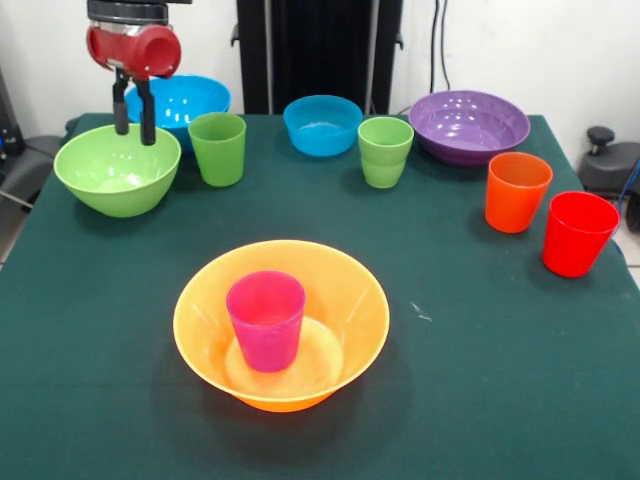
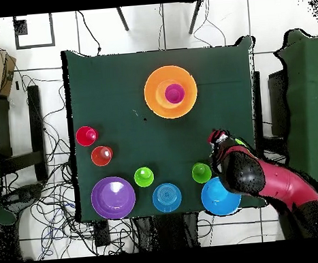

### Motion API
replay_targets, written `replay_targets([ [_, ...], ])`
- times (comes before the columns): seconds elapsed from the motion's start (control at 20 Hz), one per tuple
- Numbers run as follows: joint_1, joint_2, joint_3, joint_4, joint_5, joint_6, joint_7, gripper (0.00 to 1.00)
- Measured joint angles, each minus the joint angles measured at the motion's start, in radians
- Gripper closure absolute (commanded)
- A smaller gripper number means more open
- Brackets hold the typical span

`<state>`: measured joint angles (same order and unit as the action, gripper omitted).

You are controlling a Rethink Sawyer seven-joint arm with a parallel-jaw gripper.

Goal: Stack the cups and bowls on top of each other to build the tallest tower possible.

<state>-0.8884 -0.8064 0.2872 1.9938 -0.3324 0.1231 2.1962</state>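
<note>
The red-and-black arm reaches down from above — its hand (image 1: 133, 120) points straight down, two black fingers (image 1: 147, 115) slightly parted, empty.

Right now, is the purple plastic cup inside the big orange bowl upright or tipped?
Upright: the purple plastic cup stands mouth-up in the big orange bowl.

Landmark: the big orange plastic bowl (image 1: 281, 322), on the table (image 1: 480, 380), front view.
In it: the purple plastic cup (image 1: 266, 320), upright.
Behind, left: lime green plastic bowl (image 1: 117, 170), large blue plastic bowl (image 1: 180, 103), one green plastic cup (image 1: 217, 148).
Behind: smaller blue plastic bowl (image 1: 322, 124), second green plastic cup (image 1: 384, 151).
Behind, right: wide purple plastic bowl (image 1: 469, 125), orange plastic cup (image 1: 516, 191), red plastic cup (image 1: 577, 233).
</note>
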Motion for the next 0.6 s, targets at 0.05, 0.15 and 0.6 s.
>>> replay_targets([
  [0.05,0.001,0.001,0.0,0.0,0.0,0.001,0.0,0.0],
  [0.15,0.006,0.001,0.0,0.0,0.0,0.002,0.0,0.0],
  [0.6,0.031,0.021,0.0,-0.002,-0.009,0.002,0.0,0.0],
])
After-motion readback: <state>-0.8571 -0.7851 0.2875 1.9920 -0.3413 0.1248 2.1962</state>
